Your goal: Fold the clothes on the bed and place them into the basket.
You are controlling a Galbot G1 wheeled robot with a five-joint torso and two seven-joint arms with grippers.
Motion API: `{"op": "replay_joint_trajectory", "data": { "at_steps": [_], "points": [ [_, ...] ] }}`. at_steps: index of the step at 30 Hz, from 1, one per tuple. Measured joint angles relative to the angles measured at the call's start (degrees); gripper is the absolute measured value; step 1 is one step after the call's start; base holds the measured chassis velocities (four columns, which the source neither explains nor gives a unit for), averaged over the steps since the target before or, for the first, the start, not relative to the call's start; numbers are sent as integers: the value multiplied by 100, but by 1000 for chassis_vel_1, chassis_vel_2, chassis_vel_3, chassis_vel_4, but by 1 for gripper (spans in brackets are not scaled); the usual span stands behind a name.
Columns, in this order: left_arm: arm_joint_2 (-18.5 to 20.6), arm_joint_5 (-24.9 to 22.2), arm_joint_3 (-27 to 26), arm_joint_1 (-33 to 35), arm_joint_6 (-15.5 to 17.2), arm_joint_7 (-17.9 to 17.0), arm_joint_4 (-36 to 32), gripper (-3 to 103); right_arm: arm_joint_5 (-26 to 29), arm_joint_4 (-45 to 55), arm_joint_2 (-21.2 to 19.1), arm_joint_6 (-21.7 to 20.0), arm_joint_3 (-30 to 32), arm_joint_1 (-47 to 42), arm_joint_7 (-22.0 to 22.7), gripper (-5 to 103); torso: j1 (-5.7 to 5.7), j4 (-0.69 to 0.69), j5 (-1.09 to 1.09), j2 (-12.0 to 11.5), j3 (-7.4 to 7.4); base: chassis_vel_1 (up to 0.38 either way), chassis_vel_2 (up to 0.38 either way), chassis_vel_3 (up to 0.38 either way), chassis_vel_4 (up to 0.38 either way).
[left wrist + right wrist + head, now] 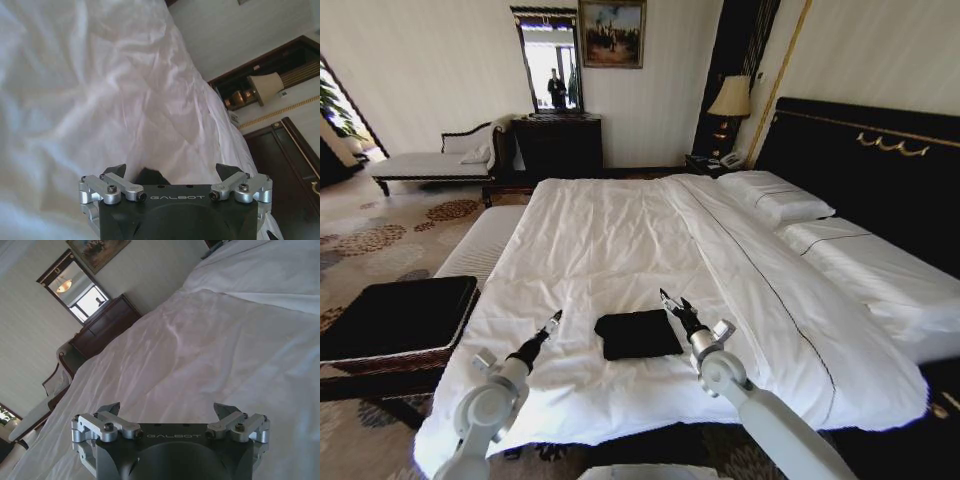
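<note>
Large double bed (620,250) with rumpled white sheets, white pillows and a tall black headboard with gold trim spans most of the head view, long side nearest the robot, foot end at the left. Right wrist view shows the same white bedding (210,350) running toward a dark wooden dresser (107,325) with a mirror above it; left wrist view shows the bedding (100,100) running toward a bedside lamp (267,86) and dark panelling.

Black, shallow, square basket (395,315) with patterned brown rim and dark wooden legs stands on the carpet off the bed's foot end, near the corner nearest the robot. A narrow white-cushioned bench (480,245) lies between it and the bed's edge, farther back.

Black T-shirt (637,333), folded to a compact rectangle, lies on the sheet near the bed's long side nearest the robot, between the two arms. No lettering visible. In the left wrist view a small dark patch (148,176) shows just past the gripper body, between the fingertips; likely the shirt, cannot confirm.

Left gripper (554,320) hangs over the sheet just left of the shirt, not touching it. Its wrist view (172,172) shows the fingertips spread wide, holding nothing.

Right gripper (674,302) sits at the shirt's far right corner; contact cannot be judged from the head view. Its wrist view (167,410) shows the fingertips wide apart, bare sheet between them.
</note>
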Motion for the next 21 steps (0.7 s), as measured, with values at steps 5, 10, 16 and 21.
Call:
{"op": "replay_joint_trajectory", "data": {
  "at_steps": [5,10,16,21],
  "points": [
    [-419,15,469,-204,182,-52,566,100,-36,16,359,-48,208,-410,177,100,0,3,-1,0,0,0,0,0,0],
    [-619,380,621,-328,90,55,986,100,-207,-42,454,-31,212,-516,232,100,-1,3,-2,0,0,0,0,0,0],
    [-773,520,741,-500,43,55,1236,100,-275,-135,424,-5,170,-459,233,100,0,3,-1,0,0,0,0,0,0],
    [-906,687,832,-624,32,81,1400,100,-424,-252,281,0,82,-418,233,100,-1,2,-1,0,0,0,0,0,0]
  ]
}}
